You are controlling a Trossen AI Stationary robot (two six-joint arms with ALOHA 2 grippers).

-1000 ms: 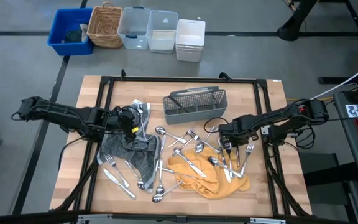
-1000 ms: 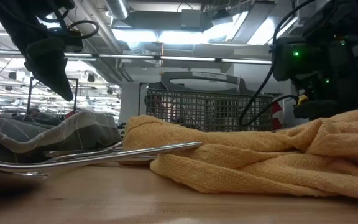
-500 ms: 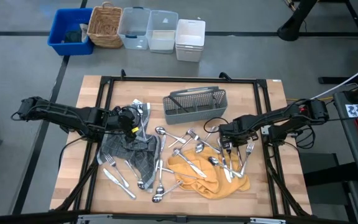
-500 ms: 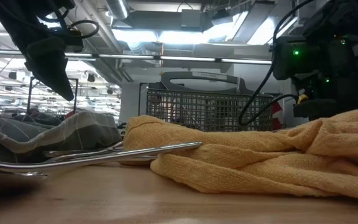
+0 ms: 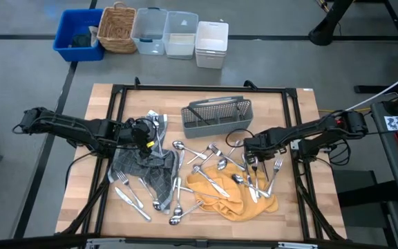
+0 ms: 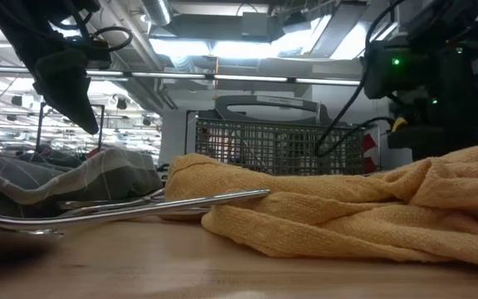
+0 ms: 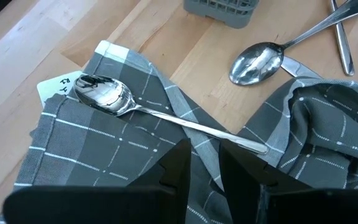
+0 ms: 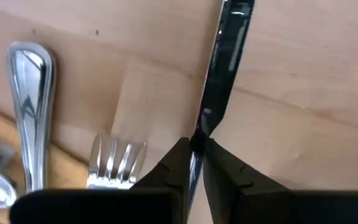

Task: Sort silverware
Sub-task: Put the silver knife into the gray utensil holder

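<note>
Up close, the right pincer (image 8: 196,149) has just pinched shut on a slim shiny metal utensil handle (image 8: 229,43). In the low view that arm sits a touch higher than a moment ago, so I'd guess a pickup is starting. Only the right wrist view shows the grip; from overhead it's lost among the scattered silverware (image 5: 213,173) on the wooden bench (image 5: 289,111). The left pincer (image 7: 205,165) hovers slightly open and empty over a grey checked cloth (image 7: 104,162). Beyond sits the grey mesh caddy (image 5: 216,116).
</note>
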